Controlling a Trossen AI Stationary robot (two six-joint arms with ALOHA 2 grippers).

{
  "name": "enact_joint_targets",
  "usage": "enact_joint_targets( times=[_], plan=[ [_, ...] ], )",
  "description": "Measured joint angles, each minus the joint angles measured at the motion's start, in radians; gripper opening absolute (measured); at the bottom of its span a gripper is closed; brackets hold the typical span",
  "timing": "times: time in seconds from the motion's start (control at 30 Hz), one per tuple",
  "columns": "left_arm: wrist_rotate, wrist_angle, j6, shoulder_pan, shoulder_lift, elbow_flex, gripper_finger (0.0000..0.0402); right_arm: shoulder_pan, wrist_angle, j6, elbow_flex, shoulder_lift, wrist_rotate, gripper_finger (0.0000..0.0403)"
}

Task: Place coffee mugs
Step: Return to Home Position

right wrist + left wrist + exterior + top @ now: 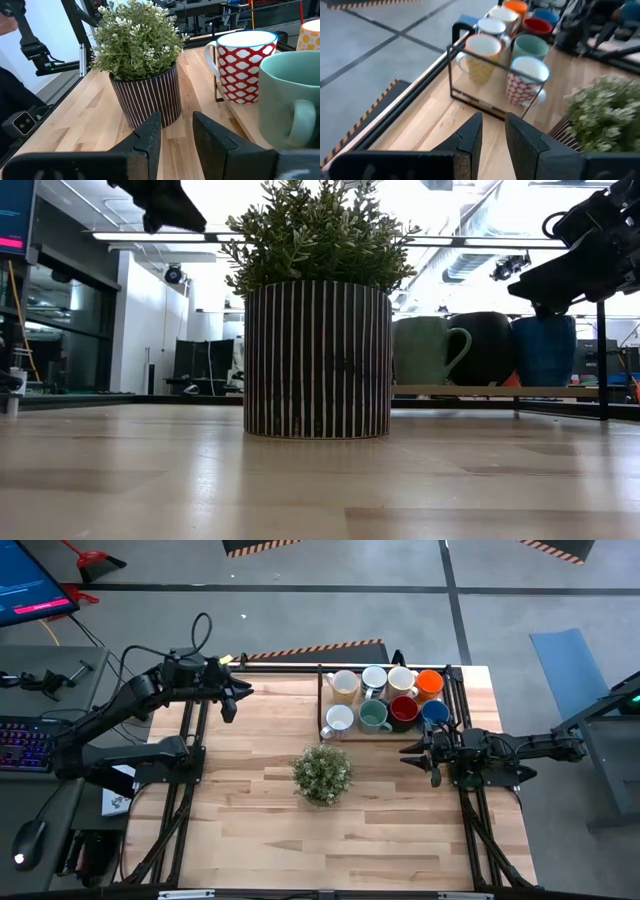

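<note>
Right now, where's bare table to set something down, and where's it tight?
Free: the table from the potted plant to its near edge, and the wood between plant and left gripper. Tight: the shelf, filled by eight mugs; right gripper hangs at its front right corner.

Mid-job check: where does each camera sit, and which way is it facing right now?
High view: overhead, straight down on the table, both arms, left hand, right hand.
Low view: tabletop height, level across at the potted plant and mugs; arms at top corners.
Left wrist view: on left arm, facing the shelf; own fingers in foreground.
Right wrist view: on right arm, facing the potted plant; own fingers in foreground.
Shared: both wrist views show the red patterned mug.
</note>
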Motion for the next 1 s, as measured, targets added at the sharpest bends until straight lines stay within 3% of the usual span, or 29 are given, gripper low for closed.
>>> enact_joint_targets(
  times=[0.1,0.23,0.53,0.6,0.77,1.0],
  plan=[
    [-0.014,0.015,-0.021,-0.033,-0.039,-0.002,0.0076,0.000,0.000,0.000,0.000,0.000,0.000,0.0097],
    [-0.098,0.204,-0.129,-0.101,-0.126,-0.087,0.0076,0.000,0.000,0.000,0.000,0.000,0.000,0.0097],
    [-0.049,0.963,-0.056,-0.327,-0.323,-0.596,0.0076,0.000,0.000,0.000,0.000,0.000,0.000,0.0097],
    [-0.013,1.065,-0.069,-0.360,-0.374,-0.698,0.0076,0.000,0.000,0.000,0.000,0.000,0.000,0.0097],
    [0.118,1.164,-0.083,-0.447,-0.554,-0.881,0.0076,0.000,0.000,0.000,0.000,0.000,0.000,0.0097],
    [0.172,1.094,-0.163,-0.526,-0.780,-0.964,0.0076,0.000,0.000,0.000,0.000,0.000,0.000,0.0097]
  ],
)
